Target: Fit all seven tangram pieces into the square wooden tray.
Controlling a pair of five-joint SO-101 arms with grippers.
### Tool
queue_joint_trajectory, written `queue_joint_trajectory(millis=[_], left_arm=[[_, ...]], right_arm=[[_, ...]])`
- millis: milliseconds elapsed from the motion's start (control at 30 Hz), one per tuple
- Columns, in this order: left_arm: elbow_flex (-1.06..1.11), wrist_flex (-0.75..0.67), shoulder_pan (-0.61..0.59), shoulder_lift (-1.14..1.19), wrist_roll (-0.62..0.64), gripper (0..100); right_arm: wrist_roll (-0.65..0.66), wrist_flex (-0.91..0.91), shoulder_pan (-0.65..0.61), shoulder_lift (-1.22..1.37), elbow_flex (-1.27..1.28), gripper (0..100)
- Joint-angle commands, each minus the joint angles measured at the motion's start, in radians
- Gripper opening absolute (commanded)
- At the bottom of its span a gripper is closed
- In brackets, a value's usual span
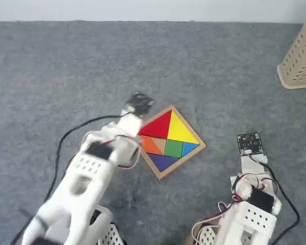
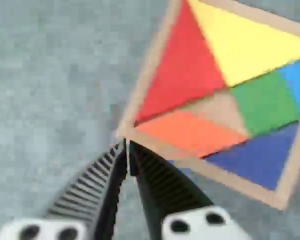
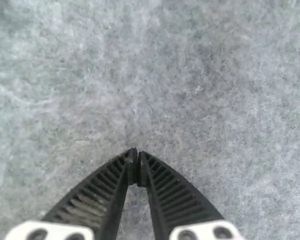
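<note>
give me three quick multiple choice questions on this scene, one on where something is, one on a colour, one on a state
1. Where is the left end effector?
A at an outer corner of the tray
B over the tray's middle
C far from the tray

2. What colour is the other large triangle, next to the red piece?
A pink
B yellow
C black

3. How is the right end effector?
A wide open
B gripping a piece
C shut, nothing in it

Answers:
1 A, its tips sit at the rim's corner beside the orange piece.
2 B, the yellow piece lies against the red one.
3 C, it is closed over carpet.
</note>
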Motion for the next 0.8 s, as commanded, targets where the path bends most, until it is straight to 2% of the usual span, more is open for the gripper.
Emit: queue_joint_trajectory(millis=[0, 100, 200, 233, 467, 767], left_arm=[[0.174, -0.106, -0.146, -0.284, -0.008, 1], [0.337, -0.242, -0.241, -0.456, -0.008, 1], [0.515, -0.405, -0.282, -0.628, -0.003, 2], [0.516, -0.405, -0.285, -0.671, -0.005, 2], [0.516, -0.146, -0.292, -0.898, -0.006, 2], [0.516, 0.133, -0.253, -0.976, -0.006, 2]], right_arm=[[0.018, 0.015, 0.015, -0.021, -0.005, 0.9], [0.018, 0.015, 0.015, -0.021, -0.005, 0.9], [0.018, 0.015, 0.015, -0.021, -0.005, 0.9], [0.018, 0.013, 0.015, -0.021, -0.005, 0.9], [0.018, 0.013, 0.015, -0.021, -0.005, 0.9], [0.014, 0.007, 0.015, -0.021, -0.003, 0.9]])
